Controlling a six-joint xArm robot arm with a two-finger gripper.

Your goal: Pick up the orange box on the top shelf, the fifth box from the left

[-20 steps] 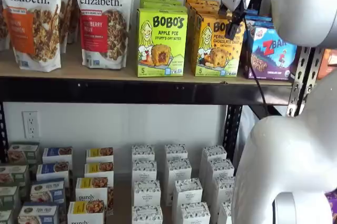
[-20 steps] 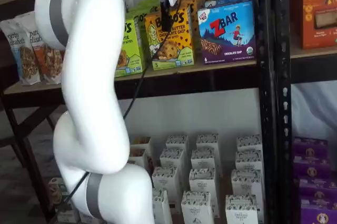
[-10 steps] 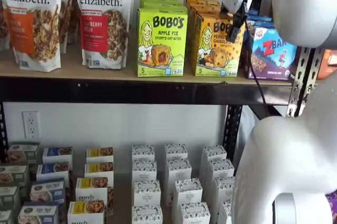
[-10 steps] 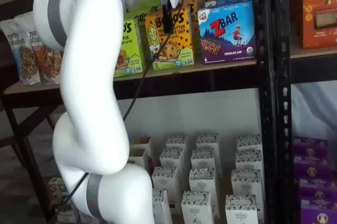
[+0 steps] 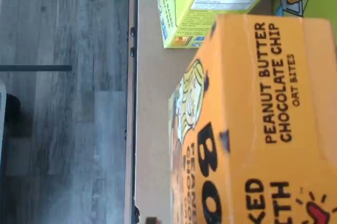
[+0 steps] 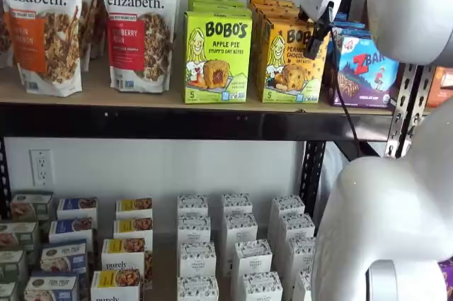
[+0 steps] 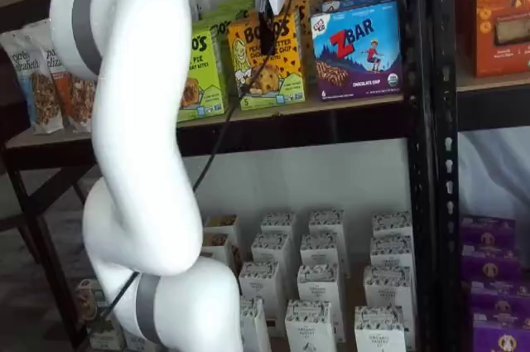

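Observation:
The orange box (image 6: 289, 60) stands at the front of the top shelf (image 6: 99, 97), between a lime-green Bobo's box (image 6: 217, 57) and a blue ZBar box (image 6: 364, 67). It also shows in a shelf view (image 7: 267, 66) and fills much of the wrist view (image 5: 263, 124), seen from above. My gripper (image 6: 316, 32) hangs in front of the orange box's upper right part. In a shelf view my gripper (image 7: 267, 45) crosses the box's face. Its black fingers show no plain gap. I cannot tell whether they are open or shut.
Two purely elizabeth granola bags (image 6: 141, 25) stand at the left of the top shelf. More orange boxes line up behind the front one. Small white boxes (image 6: 237, 244) fill the lower level. A black upright (image 7: 426, 153) stands right of the ZBar box (image 7: 358, 50). My white arm (image 7: 132, 120) fills the foreground.
My gripper has moved a little down and closer to the shelf, over the orange box. The boxes have not moved.

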